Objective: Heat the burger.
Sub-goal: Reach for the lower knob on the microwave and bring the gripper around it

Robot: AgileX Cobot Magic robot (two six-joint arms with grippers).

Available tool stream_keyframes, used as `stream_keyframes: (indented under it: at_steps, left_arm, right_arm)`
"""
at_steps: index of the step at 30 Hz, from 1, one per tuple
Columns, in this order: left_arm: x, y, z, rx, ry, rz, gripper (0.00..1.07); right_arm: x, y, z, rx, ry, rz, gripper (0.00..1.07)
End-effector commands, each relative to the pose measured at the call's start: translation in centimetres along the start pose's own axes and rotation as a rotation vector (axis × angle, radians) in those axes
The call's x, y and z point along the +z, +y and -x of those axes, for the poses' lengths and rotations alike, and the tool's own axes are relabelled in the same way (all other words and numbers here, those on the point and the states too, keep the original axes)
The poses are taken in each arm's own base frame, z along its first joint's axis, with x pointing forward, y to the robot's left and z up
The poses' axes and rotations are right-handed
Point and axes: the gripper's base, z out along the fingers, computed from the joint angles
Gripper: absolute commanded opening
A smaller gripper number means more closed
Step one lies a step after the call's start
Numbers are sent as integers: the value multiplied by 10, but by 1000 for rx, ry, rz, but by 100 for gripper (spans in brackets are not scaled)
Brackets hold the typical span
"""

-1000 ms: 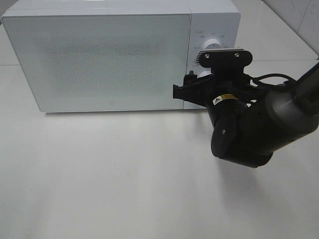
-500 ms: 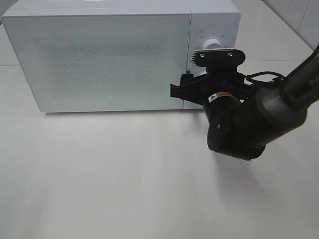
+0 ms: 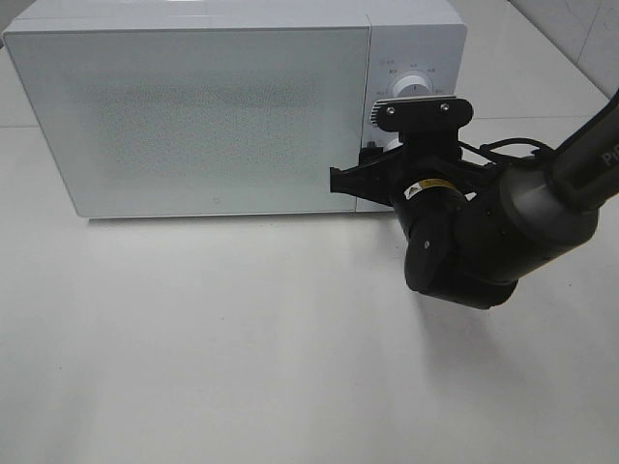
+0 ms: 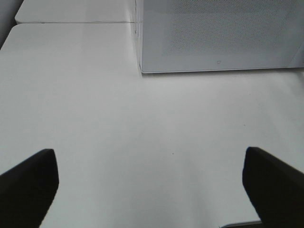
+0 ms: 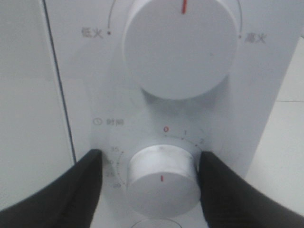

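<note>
At the control panel [image 3: 416, 106] of the white microwave [image 3: 213, 116], the right gripper [image 5: 151, 166] straddles the lower timer dial [image 5: 161, 183], below the larger upper dial [image 5: 183, 47]. Its jaws are parted: one of the black fingers [image 5: 71, 190] stands just clear of the dial with the printed scale showing in the gap, and the other sits right at the dial's rim. The microwave door [image 3: 193, 116] is shut. Off to the side, the left gripper [image 4: 151, 185] hangs over the white table [image 3: 242, 338] with its jaws spread wide, holding nothing. The burger shows in no view, so its place cannot be told.
</note>
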Motion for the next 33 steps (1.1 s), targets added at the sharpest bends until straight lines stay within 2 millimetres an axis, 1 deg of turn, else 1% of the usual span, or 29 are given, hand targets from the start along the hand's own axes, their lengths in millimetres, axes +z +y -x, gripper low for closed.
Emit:
stream_keyframes:
  at_steps: [1,2,3,4,5,6,7,8,10,14,16,17,19,20,21,22,23,24,25,26,27,28,29,30,31,32,33]
  left_arm:
    - [-2,0,-1,1,-17,0,98]
    - [-2,0,-1,1,-17,0,98]
    - [-2,0,-1,1,-17,0,98]
    - [-2,0,-1,1,-17,0,98]
    - [-2,0,-1,1,-17,0,98]
    - [-2,0,-1,1,-17,0,98]
    - [-2,0,-1,1,-17,0,98]
    - [-2,0,-1,1,-17,0,98]
    - [-2,0,-1,1,-17,0,98]
    - [-2,0,-1,1,-17,0,98]
    - [-2,0,-1,1,-17,0,98]
    - [-2,0,-1,1,-17,0,98]
    - [-2,0,-1,1,-17,0,98]
    - [-2,0,-1,1,-17,0,98]
    - [-2,0,-1,1,-17,0,98]
    - [-2,0,-1,1,-17,0,98]
    - [-2,0,-1,1,-17,0,98]
    - [-2,0,-1,1,-17,0,98]
    - [-2,0,-1,1,-17,0,98]
    - [-2,0,-1,1,-17,0,98]
    - [-2,0,-1,1,-17,0,98]
    - [-2,0,-1,1,-17,0,98]
    - [-2,0,-1,1,-17,0,98]
    - [-2,0,-1,1,-17,0,98]
    - [-2,0,-1,1,-17,0,98]
    - [-2,0,-1,1,-17,0,98]
    - [-2,0,-1,1,-17,0,98]
  right_arm:
    - [4,-2,3,-1,-23,-8,34]
    - [4,-2,3,-1,-23,-8,34]
    - [4,-2,3,-1,-23,-7,29]
    - [4,-1,3,-5,-25,1,18]
    - [4,-1,3,-5,-25,1,18]
    - [4,-1,4,-9,-27,8,15]
    - [4,1,4,-16,-31,24,7]
    - [4,1,4,-16,-31,24,7]
    - [3,3,4,-24,-38,44,1]
    - [3,4,5,4,-41,62,0]
    - [3,7,5,72,-44,89,0]
    - [3,7,5,72,-44,89,0]
    - [3,10,7,171,-56,126,0]
    - [3,10,7,171,-56,126,0]
    - [2,12,9,253,-65,157,0]
    - [2,12,9,253,-65,157,0]
    - [2,14,10,357,-64,187,0]
    - [2,15,10,415,-60,192,0]
    - [2,15,10,415,-60,192,0]
    - [2,15,10,520,-51,202,0]
    - [2,15,10,520,-51,202,0]
    - [2,16,11,624,-42,219,0]
    - [2,16,11,683,-41,225,0]
    - [2,16,11,683,-41,225,0]
    - [1,17,12,794,-37,245,0]
    - [1,17,13,850,-39,257,0]
    - [1,17,13,850,-39,257,0]
